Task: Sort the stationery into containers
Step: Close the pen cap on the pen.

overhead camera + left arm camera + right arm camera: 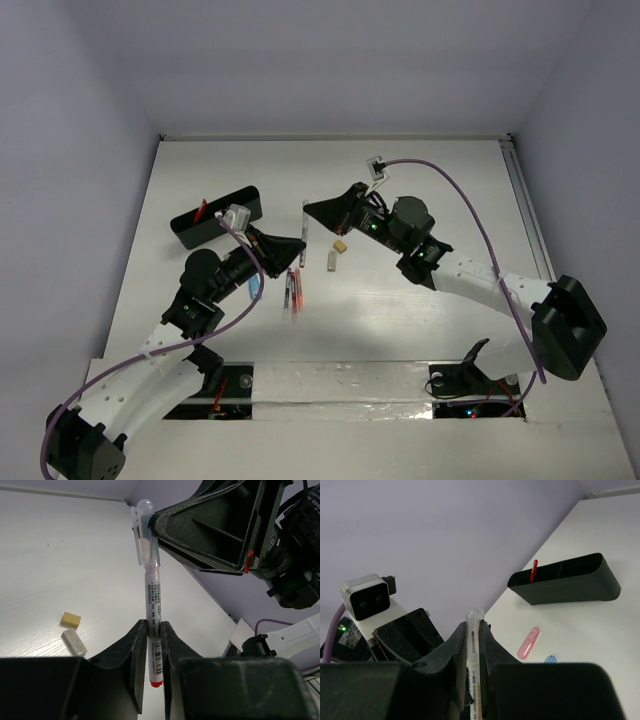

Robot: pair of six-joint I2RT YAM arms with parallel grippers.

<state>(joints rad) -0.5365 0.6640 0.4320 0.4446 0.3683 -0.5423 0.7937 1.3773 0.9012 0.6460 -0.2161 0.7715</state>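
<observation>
Left wrist view: the left gripper (152, 630) is closed on the lower barrel of a white pen (153, 587). A beige eraser (70, 619) and a white eraser (74, 642) lie on the worktop (50, 570) beside it.

Right wrist view: the right gripper (474, 632) is clamped on the same pen near its clear-capped end. This view shows a pink capsule (528, 642) and a blue piece (549, 658), the latter cut off by a finger.

Top view: the held pen sits above the worktop's middle, visible only as a thin line. The black box (215, 218) lies toward the far left corner, with a red pen (201, 210) sticking out of it. Loose pens (292, 290) lie on the worktop near the left gripper.
</observation>
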